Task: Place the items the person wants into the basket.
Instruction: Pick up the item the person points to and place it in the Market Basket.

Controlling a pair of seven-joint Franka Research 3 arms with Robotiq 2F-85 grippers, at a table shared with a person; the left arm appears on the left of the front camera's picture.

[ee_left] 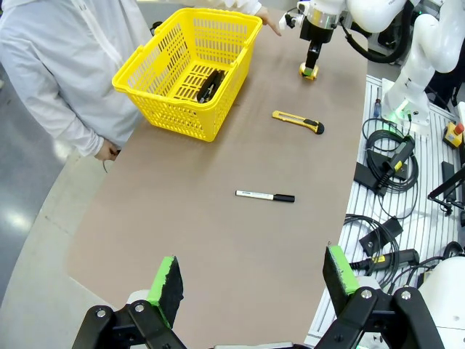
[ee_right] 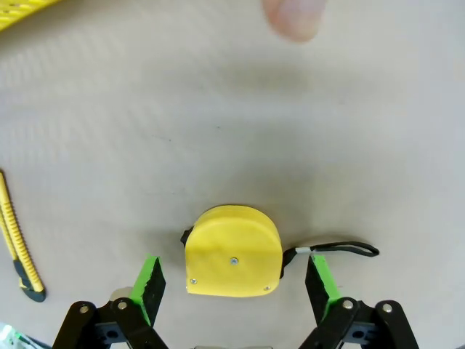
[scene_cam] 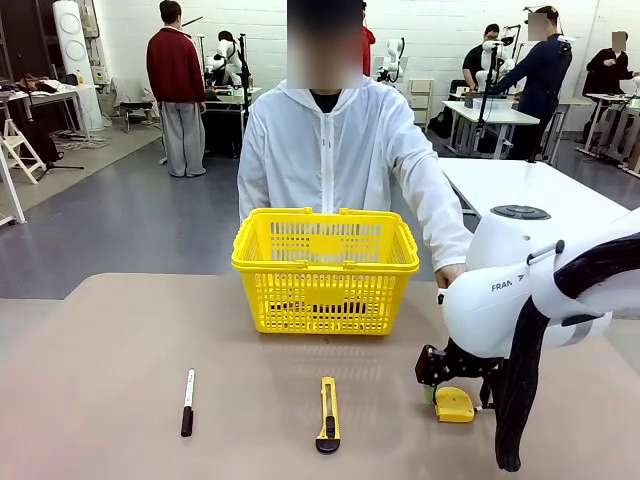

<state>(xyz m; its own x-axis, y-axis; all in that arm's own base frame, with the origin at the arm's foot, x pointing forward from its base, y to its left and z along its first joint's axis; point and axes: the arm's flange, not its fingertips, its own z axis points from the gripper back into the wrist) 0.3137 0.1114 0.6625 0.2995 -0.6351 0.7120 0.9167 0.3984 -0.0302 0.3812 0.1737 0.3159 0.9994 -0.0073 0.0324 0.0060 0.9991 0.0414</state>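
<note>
inside the basket [ee_left: 190, 73], left wrist view shows a chunky black object [ee_left: 210, 84].

the only print that could be read was "fran", the start of a longer word in dark capitals, on the white shell of the right arm [scene_cam: 500, 300] in the front view, at about four o'clock from the picture's middle; the rest of the word curved out of sight behind the arm's own casing. the white-barrelled marker [ee_left: 265, 196] in the left wrist view carried a small dark mark on its barrel, too small to make out. the yellow tape measure [ee_right: 232, 252] showed a plain face with screws and no lettering that could be read.
</note>
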